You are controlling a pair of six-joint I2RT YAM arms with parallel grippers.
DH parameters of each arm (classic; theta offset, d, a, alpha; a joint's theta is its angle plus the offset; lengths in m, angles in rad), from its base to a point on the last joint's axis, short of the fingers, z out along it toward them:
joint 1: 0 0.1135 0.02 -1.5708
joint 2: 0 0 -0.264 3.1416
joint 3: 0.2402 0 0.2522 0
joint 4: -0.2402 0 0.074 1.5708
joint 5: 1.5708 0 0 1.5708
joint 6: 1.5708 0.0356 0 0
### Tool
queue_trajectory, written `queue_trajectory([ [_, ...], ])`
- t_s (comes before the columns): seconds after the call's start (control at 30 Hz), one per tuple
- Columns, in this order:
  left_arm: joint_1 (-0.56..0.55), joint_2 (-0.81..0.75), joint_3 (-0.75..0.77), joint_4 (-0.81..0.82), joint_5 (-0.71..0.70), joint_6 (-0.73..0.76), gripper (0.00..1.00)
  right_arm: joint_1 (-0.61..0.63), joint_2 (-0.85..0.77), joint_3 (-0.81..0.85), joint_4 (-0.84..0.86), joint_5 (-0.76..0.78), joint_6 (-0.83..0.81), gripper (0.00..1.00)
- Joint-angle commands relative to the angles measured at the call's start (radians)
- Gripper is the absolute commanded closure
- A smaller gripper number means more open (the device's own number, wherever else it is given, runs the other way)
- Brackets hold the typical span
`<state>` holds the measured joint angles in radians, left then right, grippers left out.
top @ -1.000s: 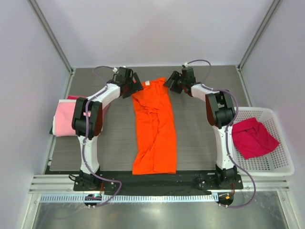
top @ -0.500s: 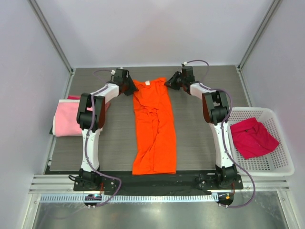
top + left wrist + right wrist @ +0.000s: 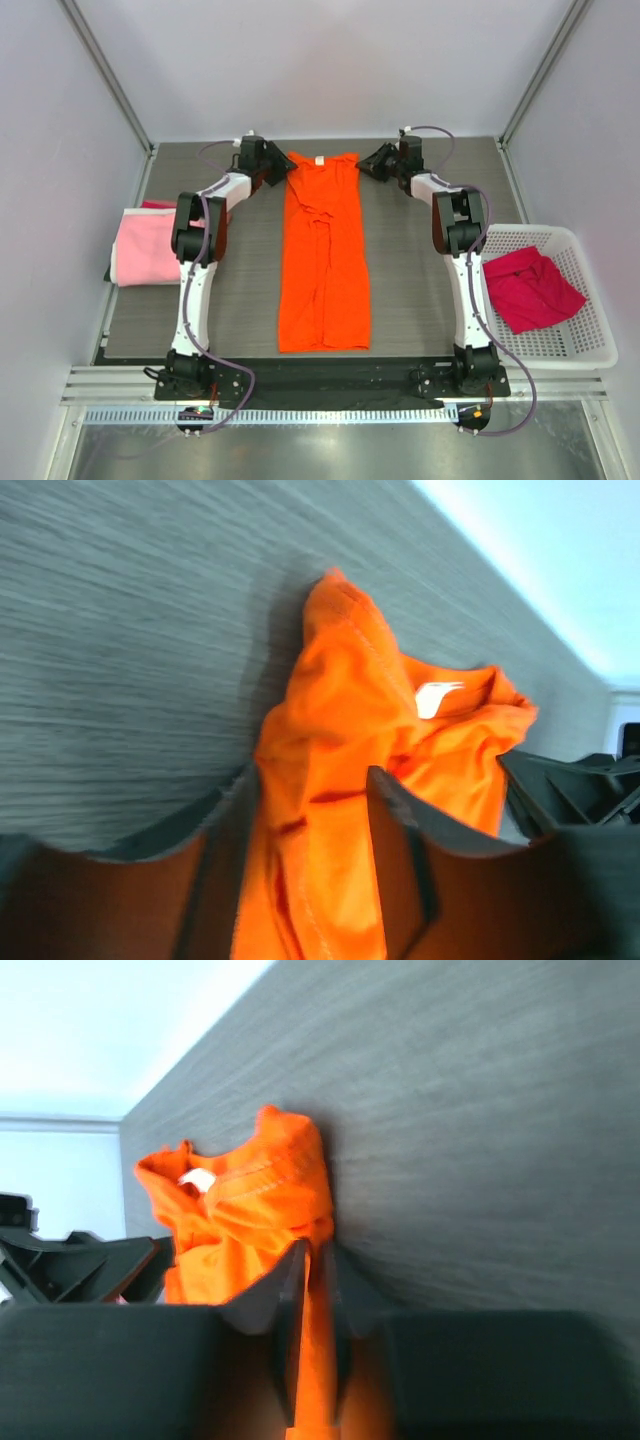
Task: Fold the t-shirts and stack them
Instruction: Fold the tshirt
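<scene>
near edge: the bottom hem of the orange t-shirt (image 3: 322, 260) is being rested on the table (image 3: 420, 270) just ahead of the arm bases, about midway between them.
middle: the shirt is being laid out as one long narrow strip, sides already tucked in. Its long axis is being run straight from near to far (a few wrinkles are being left around the chest).
off to the sides: a light pink t-shirt (image 3: 140, 250) is being parked folded at the left edge. A magenta t-shirt (image 3: 530, 288) is being left crumpled in the basket (image 3: 590, 350) on the right, not folded yet.
far end: the collar end, neck label (image 3: 435, 697) showing, is being laid at the far side of the table, one shoulder corner being let go by the left arm, the other still in the nearly shut right gripper.
left gripper (image 3: 278, 167): the orange cloth at the left shoulder is being let go. The fingers (image 3: 395, 820) are being opened.
right gripper (image 3: 372, 165): a thin fold at the right shoulder is being pinched, jaws nearly together.
what the next move is being hung on: the shirt's whole length is being laid out from the far side back toward the bases. So the collar end is probably being left flat at the far side. Each claw is being matched to its own corner, so neither arm is being favoured.
</scene>
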<state>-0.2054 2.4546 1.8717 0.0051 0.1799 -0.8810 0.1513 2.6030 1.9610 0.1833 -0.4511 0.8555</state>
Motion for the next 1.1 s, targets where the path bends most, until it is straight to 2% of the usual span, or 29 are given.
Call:
queue_trajectory([
  [0.0, 0.011, 0.052, -0.005, -0.01, 0.01, -0.019, 0.47, -0.024, 0.04, 0.045, -0.015, 0.0, -0.007, 0.77],
  [0.03, 0.012, 0.052, -0.003, -0.01, 0.018, -0.018, 0.37, -0.028, 0.043, 0.056, -0.018, -0.004, -0.007, 0.7],
  [0.1, 0.014, 0.034, -0.015, -0.01, 0.03, -0.013, 0.3, -0.032, 0.037, 0.058, -0.019, -0.023, -0.013, 0.51],
  [0.23, 0.02, -0.083, -0.136, 0.039, 0.03, 0.016, 0.2, -0.03, -0.049, -0.049, 0.024, -0.023, -0.036, 0.42],
  [0.27, 0.018, -0.151, -0.167, 0.044, 0.023, 0.028, 0.17, -0.029, -0.099, -0.08, 0.034, -0.015, -0.042, 0.4],
  [0.3, 0.02, -0.186, -0.239, 0.041, 0.003, 0.042, 0.1, -0.029, -0.125, -0.14, 0.042, -0.006, -0.044, 0.37],
  [0.4, 0.02, -0.343, -0.362, 0.023, -0.013, 0.071, 0.06, -0.018, -0.246, -0.258, 0.077, 0.02, -0.026, 0.36],
  [0.43, 0.018, -0.379, -0.453, 0.022, -0.013, 0.056, 0.05, -0.01, -0.285, -0.349, 0.094, 0.037, -0.016, 0.36],
  [0.53, 0.005, -0.523, -0.638, 0.024, 0.003, 0.034, 0.04, 0.017, -0.414, -0.497, 0.023, 0.06, -0.036, 0.37],
  [0.57, -0.006, -0.566, -0.681, 0.021, 0.004, 0.034, 0.04, 0.027, -0.449, -0.532, -0.017, 0.075, -0.071, 0.4],
  [0.6, -0.031, -0.636, -0.718, 0.01, 0.006, 0.037, 0.05, 0.043, -0.525, -0.606, -0.107, 0.089, -0.082, 0.41],
  [0.67, -0.061, -0.724, -0.84, -0.06, -0.029, 0.045, 0.06, 0.06, -0.618, -0.71, -0.154, 0.12, -0.093, 0.42],
  [0.7, -0.096, -0.814, -0.889, -0.08, -0.048, 0.048, 0.07, 0.074, -0.668, -0.834, -0.171, 0.127, -0.084, 0.42],
  [0.73, -0.113, -0.854, -0.931, -0.111, -0.065, 0.05, 0.07, 0.083, -0.784, -0.9, -0.171, 0.135, -0.084, 0.41],
  [0.8, -0.15, -0.937, -1.029, -0.16, -0.085, 0.047, 0.1, 0.112, -0.891, -1.072, -0.211, 0.192, -0.082, 0.42],
  [0.83, -0.166, -1.006, -1.055, -0.215, -0.083, 0.048, 0.11, 0.144, -0.997, -1.117, -0.234, 0.209, -0.084, 0.42],
  [0.93, -0.227, -1.152, -1.175, -0.301, -0.111, 0.039, 0.14, 0.238, -1.171, -1.267, -0.309, 0.265, -0.085, 0.41],
  [1.03, -0.261, -1.262, -1.31, -0.355, -0.083, 0.019, 0.22, 0.319, -1.309, -1.418, -0.355, 0.322, -0.05, 0.41],
  [1.07, -0.262, -1.342, -1.339, -0.364, -0.071, 0.017, 0.24, 0.364, -1.401, -1.456, -0.361, 0.331, -0.036, 0.41],
])
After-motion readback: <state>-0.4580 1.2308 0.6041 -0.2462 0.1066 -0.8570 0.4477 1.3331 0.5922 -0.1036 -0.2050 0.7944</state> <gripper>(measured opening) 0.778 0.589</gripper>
